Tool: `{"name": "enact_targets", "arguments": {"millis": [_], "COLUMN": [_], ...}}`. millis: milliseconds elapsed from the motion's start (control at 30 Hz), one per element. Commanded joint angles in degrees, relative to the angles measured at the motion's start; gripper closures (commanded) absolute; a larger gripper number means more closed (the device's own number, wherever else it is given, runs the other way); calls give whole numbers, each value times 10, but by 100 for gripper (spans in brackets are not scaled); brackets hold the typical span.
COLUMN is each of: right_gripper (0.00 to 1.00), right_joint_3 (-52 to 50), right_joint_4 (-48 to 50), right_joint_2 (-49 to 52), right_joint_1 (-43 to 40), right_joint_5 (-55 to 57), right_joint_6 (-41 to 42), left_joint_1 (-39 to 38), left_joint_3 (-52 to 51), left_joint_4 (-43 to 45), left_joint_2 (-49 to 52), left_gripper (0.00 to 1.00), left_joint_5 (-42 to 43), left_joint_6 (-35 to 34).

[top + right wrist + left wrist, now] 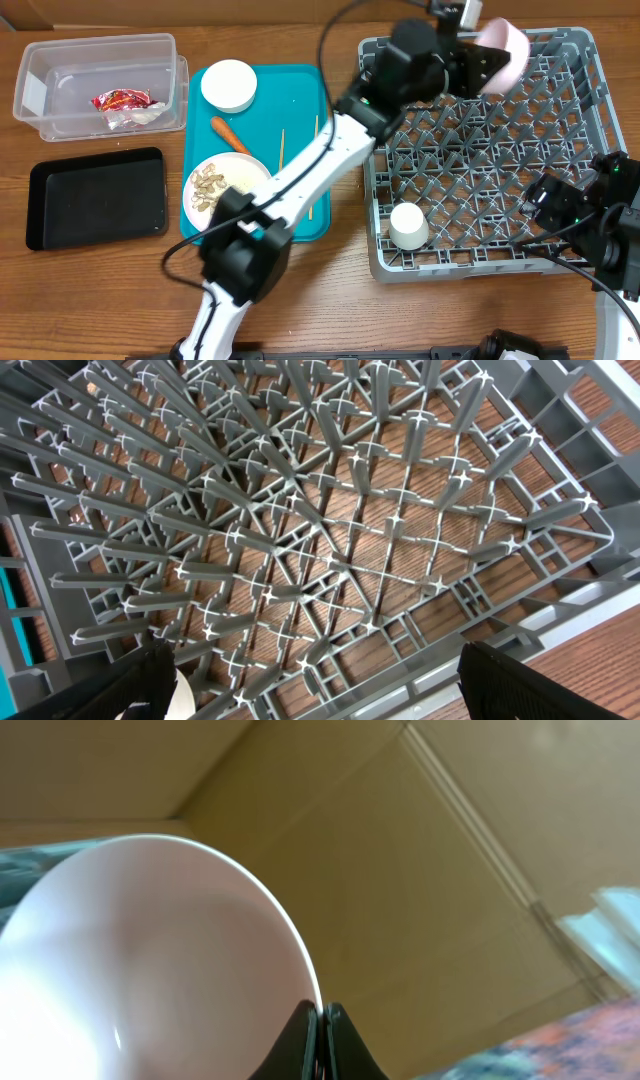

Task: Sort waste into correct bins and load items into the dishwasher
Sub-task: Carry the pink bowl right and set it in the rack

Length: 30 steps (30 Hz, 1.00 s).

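1 wooden tabletop (pixel 100 300) carries everything. Largest on it is the grey dish rack (pixel 480 150) at the right, its lattice floor and upright pegs filling the right wrist view. Left of the rack lies the flat teal tray (pixel 300 90). Further left are 2 bins: the clear tub (pixel 100 42) at the far side and the black tray (pixel 95 195) nearer the front.

The left hand (pixel 490 60) is over the rack's far edge, clenched on the rim of a pink bowl (pixel 510 55). In the left wrist view its fingertips (pixel 310 1030) pinch that rim between them, and the bowl is tipped on edge. I cannot tell whether the bowl touches the pegs. The right hand (pixel 548 200) hangs above the rack's near right part, released, with its 2 fingers spread wide at the bottom corners of its own view.

On the teal tray, a plate (pixel 245 170) at the near end holds beige nut shells (pixel 210 185), and a white bowl (pixel 229 85) sits at the far end. An orange carrot (pixel 228 133) lies between them, with thin chopsticks (pixel 282 148) just beside it — partly hidden by the left arm. A small cup (pixel 408 225) stands in the rack's near left corner. Inside the clear tub lie a red wrapper (pixel 120 100) and, touching it, a crumpled tissue (pixel 147 113).
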Motion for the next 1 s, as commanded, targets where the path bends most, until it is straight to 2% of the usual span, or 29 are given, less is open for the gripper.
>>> {"name": "enact_targets", "arguments": {"millis": [0, 133, 233, 467, 667, 733, 767, 833, 900, 967], "right_gripper": [7, 7, 7, 7, 7, 7, 7, 7, 7, 7], "right_joint_3": [15, 15, 15, 15, 15, 15, 15, 15, 15, 15], "right_joint_4": [2, 2, 2, 2, 2, 2, 2, 2, 2, 2], "right_joint_2": [-6, -6, -6, -6, -6, -6, -6, -6, -6, -6], "right_joint_1": [-2, -2, -2, -2, -2, -2, -2, -2, -2, -2], "right_joint_5": [3, 3, 3, 3, 3, 3, 3, 3, 3, 3], "right_joint_6": [3, 3, 3, 3, 3, 3, 3, 3, 3, 3], "left_joint_1": [-5, -3, 1, 27, 62, 70, 74, 82, 89, 96], "left_joint_3": [6, 6, 6, 6, 6, 6, 6, 6, 6, 6], "left_joint_4": [89, 170, 172, 165, 37, 6, -2, -1, 0, 3], "left_joint_2": [62, 113, 141, 149, 149, 149, 149, 149, 148, 148], "left_gripper": [96, 96, 96, 96, 96, 87, 76, 69, 47, 33], "left_joint_5": [35, 62, 79, 107, 139, 151, 161, 179, 192, 206], "left_joint_6": [-169, -248, -282, -261, -207, -187, -179, -174, -174, -174]}}
